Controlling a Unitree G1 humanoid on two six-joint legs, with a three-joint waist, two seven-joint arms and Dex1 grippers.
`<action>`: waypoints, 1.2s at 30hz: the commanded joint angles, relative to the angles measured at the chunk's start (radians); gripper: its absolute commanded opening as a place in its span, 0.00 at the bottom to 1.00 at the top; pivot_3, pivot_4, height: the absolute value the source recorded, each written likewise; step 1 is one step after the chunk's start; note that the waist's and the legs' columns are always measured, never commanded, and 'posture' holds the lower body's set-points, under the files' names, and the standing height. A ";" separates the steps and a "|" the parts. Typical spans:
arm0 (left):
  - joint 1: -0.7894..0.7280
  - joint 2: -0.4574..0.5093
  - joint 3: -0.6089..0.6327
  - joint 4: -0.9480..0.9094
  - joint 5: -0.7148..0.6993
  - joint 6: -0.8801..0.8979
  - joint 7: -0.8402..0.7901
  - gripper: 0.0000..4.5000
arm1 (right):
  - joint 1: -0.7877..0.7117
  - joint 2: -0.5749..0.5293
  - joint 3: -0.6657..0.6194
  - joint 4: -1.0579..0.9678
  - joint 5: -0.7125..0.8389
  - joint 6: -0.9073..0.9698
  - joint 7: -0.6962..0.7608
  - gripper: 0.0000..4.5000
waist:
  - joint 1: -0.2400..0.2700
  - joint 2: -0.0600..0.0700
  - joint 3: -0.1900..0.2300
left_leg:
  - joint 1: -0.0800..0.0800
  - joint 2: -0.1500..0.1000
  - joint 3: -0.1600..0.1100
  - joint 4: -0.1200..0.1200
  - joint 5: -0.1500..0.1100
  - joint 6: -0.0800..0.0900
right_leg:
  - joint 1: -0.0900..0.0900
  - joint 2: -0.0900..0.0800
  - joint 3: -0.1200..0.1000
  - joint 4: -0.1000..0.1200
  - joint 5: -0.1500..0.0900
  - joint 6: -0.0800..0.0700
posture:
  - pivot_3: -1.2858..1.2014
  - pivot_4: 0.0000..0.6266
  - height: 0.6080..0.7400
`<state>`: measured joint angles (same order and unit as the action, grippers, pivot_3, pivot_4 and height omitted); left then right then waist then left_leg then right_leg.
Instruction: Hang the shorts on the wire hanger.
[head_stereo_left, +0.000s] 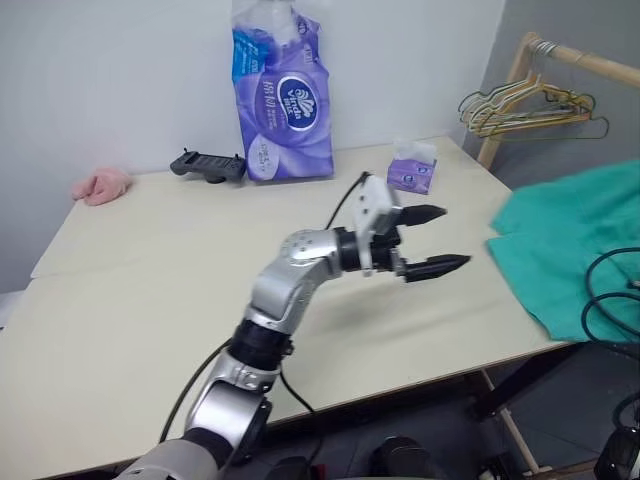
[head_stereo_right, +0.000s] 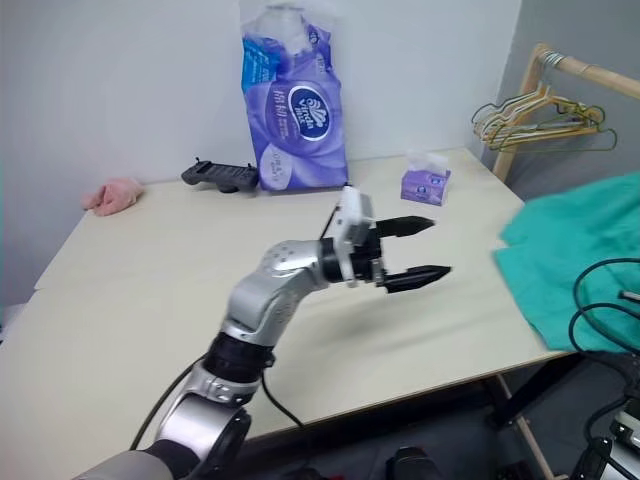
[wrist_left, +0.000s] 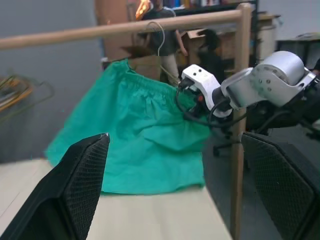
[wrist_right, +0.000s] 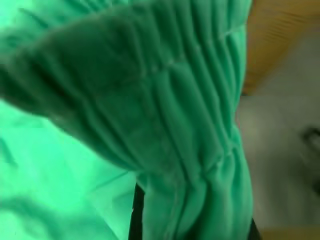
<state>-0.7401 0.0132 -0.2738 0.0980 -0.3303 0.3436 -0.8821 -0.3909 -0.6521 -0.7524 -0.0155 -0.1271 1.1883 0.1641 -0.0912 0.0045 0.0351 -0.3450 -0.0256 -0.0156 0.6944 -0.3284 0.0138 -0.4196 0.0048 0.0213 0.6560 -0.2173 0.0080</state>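
Here the left pincer (head_stereo_left: 432, 240) hangs over the right part of the pale beige tabletop (head_stereo_left: 150, 290), its two black fingers (head_stereo_left: 425, 213) spread wide, but not fully, with nothing between them and nothing touching them. It points toward the tabletop's right edge, where the teal-green soft fabric shorts (head_stereo_left: 570, 240) are.

The shorts are lifted by their gathered elastic waistband; their lower part drapes over the tabletop's right edge, near the front right corner. In the left wrist view the silver right arm reaches in at the waistband of the shorts (wrist_left: 135, 135), just under a pale wooden rail (wrist_left: 120, 30). The right pincer (wrist_right: 192, 220) is clenched on the bunched waistband, whose folds crowd the right wrist view and hide most of its fingers. A thin pale wire hook (wrist_left: 159, 37) curves up beside the rail above the shorts; whether it belongs to the task's wire hanger I cannot tell.

A cluster of pale gold and green wire hangers (head_stereo_left: 525, 108) hangs on the rail beyond the tabletop's far right corner. Along the far edge stand a tall purple tissue pack (head_stereo_left: 282, 95), a black handheld controller (head_stereo_left: 208, 165) and a small purple tissue box (head_stereo_left: 412, 172). A small pink fluffy cloth (head_stereo_left: 100, 186) lies near the far left corner.
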 joint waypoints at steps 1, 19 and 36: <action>-0.068 -0.060 -0.014 0.090 0.058 -0.091 0.053 1.00 | -0.059 -0.071 -0.061 0.030 -0.002 -0.040 -0.074 0.00 | -0.017 0.006 -0.004 | 0.000 0.000 0.002 0.000 -0.001 0.002 | 0.000 0.000 0.002 0.000 -0.001 0.001 | 0.41 0.00 1.00; -0.294 -0.212 -0.003 0.415 0.128 -0.301 0.155 1.00 | -0.330 -0.213 -0.030 0.462 0.108 -0.140 -0.202 0.00 | -0.105 0.008 -0.005 | 0.005 -0.003 0.029 -0.001 -0.014 0.022 | 0.000 0.001 0.031 -0.010 -0.004 0.018 | 0.42 0.01 1.00; -0.270 -0.193 -0.001 0.354 0.080 -0.260 0.096 1.00 | -0.208 -0.011 -0.061 -0.252 0.027 0.302 -0.353 0.99 | -0.102 0.008 -0.004 | 0.004 -0.011 0.033 0.001 -0.014 0.021 | 0.000 0.003 0.054 -0.010 -0.005 0.034 | 0.41 0.06 1.00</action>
<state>-0.9944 -0.1386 -0.2966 0.4968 -0.2346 0.0828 -0.7778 -0.5795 -0.6556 -0.8101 -0.1459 -0.0788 1.4265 -0.1789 -0.1937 0.0125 0.0314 -0.3412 -0.0373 0.0178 0.6952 -0.3429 0.0347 -0.4196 0.0073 0.0755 0.6455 -0.2219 0.0422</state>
